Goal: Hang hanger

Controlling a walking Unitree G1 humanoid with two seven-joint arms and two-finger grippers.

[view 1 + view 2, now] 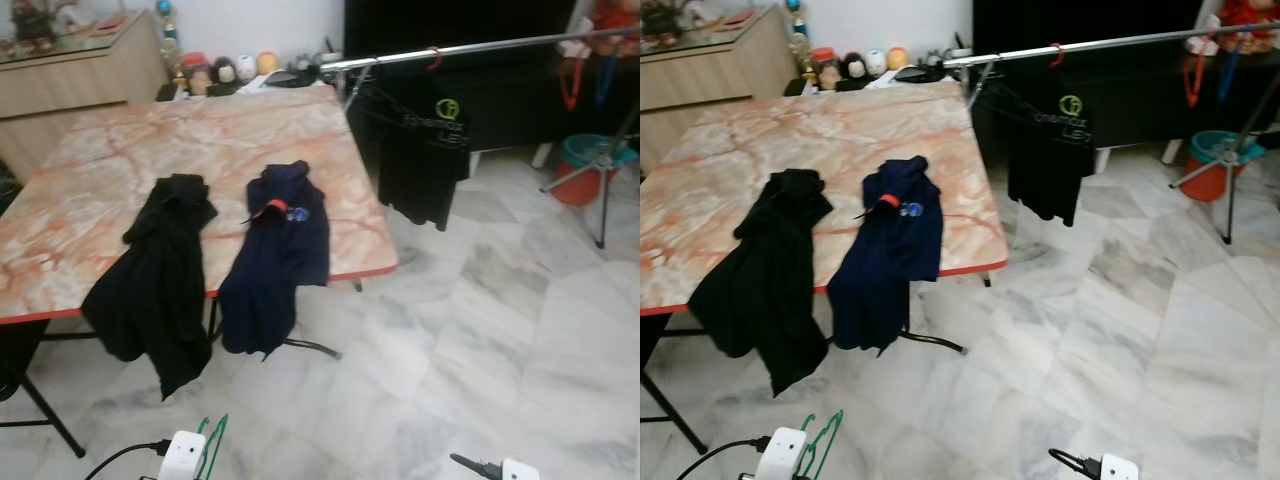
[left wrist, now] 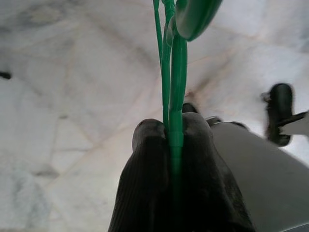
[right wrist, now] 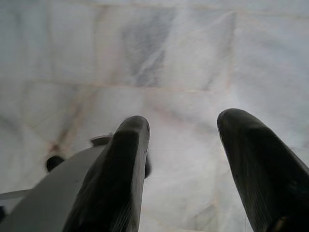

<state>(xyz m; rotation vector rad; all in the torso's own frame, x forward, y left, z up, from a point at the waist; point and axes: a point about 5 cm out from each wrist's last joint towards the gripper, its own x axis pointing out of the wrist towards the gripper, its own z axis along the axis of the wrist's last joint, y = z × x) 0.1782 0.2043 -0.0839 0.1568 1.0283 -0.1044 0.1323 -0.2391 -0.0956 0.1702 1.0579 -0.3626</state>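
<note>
Both head views look forward and down from standing height across the marble floor (image 1: 480, 330) to the worktop (image 1: 200, 150) on the left, while each wrist view faces the same floor from about table-top height.

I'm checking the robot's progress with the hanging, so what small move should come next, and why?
Probably step toward the silver clothes rail: the left gripper is shut on the thin green plastic hanger, at about table-top height over the marble floor, with the rail far ahead on the right.
</note>
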